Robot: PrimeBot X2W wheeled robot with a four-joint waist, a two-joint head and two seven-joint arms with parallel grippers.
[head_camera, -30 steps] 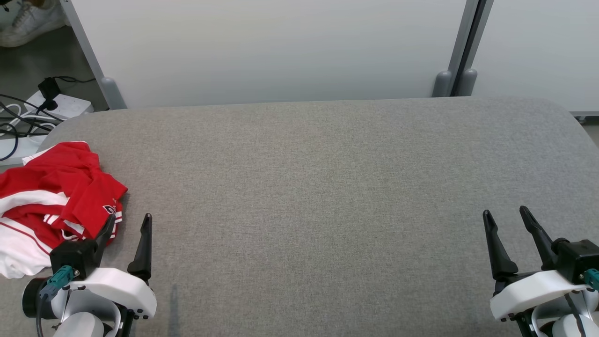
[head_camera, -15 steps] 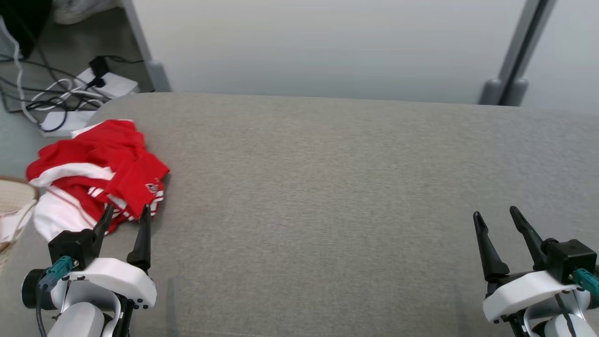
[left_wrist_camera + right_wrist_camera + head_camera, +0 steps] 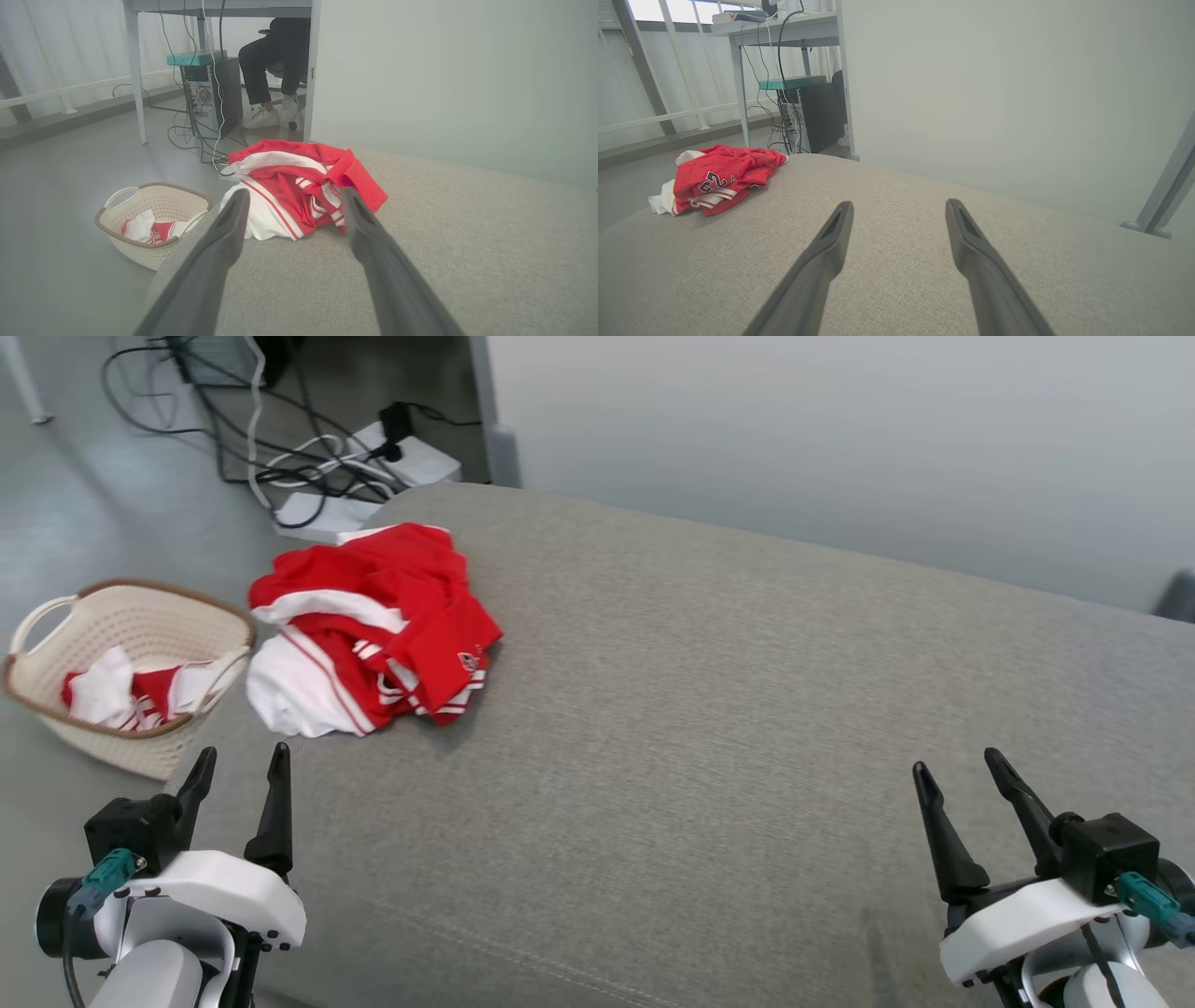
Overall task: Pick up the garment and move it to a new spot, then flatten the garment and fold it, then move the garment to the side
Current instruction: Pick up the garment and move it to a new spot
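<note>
The whole robot has swung left: the crumpled red-and-white jersey (image 3: 373, 616) lies upper-left, above the nearer left gripper (image 3: 243, 754), which like the right gripper (image 3: 956, 761) stands parted, empty.

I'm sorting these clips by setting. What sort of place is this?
Probably an office or lab, not a home: a desk with a tower computer and tangled cables beneath, a person seated there, and a plain partition panel behind the grey padded surface holding the garment.
</note>
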